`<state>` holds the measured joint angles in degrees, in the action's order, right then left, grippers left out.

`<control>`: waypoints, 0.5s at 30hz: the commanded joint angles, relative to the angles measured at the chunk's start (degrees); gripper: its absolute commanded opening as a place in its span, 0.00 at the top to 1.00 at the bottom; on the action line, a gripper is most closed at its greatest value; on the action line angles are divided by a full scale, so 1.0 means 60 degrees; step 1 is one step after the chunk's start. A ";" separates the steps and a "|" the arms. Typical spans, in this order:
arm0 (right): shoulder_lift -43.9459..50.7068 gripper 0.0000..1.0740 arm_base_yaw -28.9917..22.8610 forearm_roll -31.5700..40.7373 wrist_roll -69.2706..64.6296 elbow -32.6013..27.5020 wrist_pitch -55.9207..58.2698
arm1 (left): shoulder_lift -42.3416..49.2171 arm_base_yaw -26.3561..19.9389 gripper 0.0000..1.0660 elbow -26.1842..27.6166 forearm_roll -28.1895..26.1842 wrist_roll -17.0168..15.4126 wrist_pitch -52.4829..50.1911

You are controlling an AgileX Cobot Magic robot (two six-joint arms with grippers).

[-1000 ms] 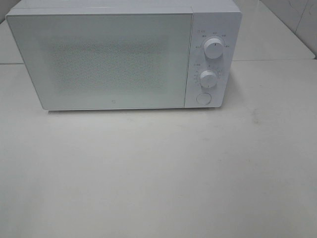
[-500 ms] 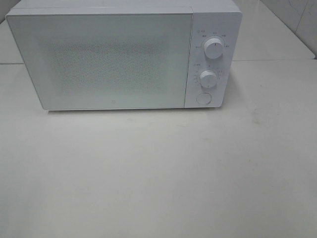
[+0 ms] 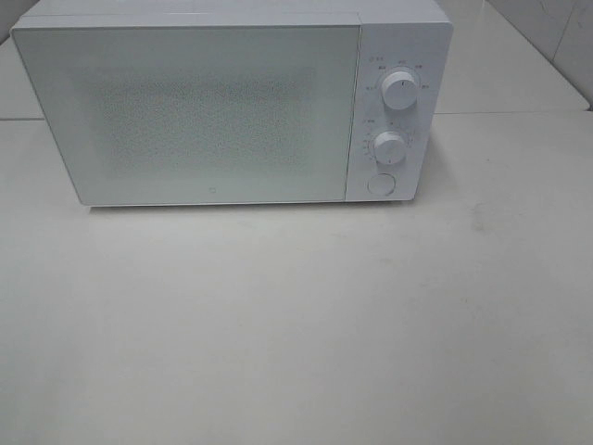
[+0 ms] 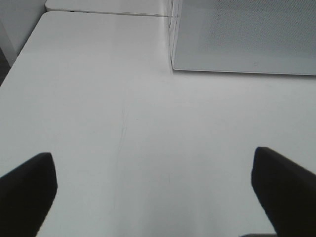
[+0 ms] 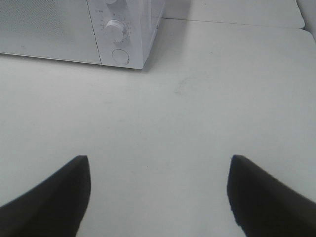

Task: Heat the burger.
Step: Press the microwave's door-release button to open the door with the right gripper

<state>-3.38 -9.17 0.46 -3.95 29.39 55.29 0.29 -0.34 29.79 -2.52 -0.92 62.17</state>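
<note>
A: Nothing has moved since the earlier frames; we get the same shot. Left gripper: jaws wide apart, nothing between them, over the bare white table.

B: Agreed. Right gripper: jaws apart too, empty. We see only its dark fingers, and they hang above the table, not touching anything.

A: Going outward, both wrist views have the white microwave ahead of the grippers and well apart from them. The left one catches a front corner of it, the right one the control end.

B: From the high camera neither arm shows. The microwave sits at the back of the table with its door shut.

A: Controls are on its right side: upper knob, lower knob, round button under them.

B: And the burger?

A: We can't tell where it is. It shows in no view, and the door's dotted window lets us see nothing behind it.
</note>
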 commanded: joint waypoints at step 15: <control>-0.4011 0.30 0.0029 0.0038 0.0086 0.0067 -0.3648 | 0.0143 -0.0010 0.06 -0.0029 -0.0086 0.0000 -0.0134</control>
<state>-27.27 -9.17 0.52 -3.90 29.62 35.24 0.29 -0.34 29.79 -2.52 -0.92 62.17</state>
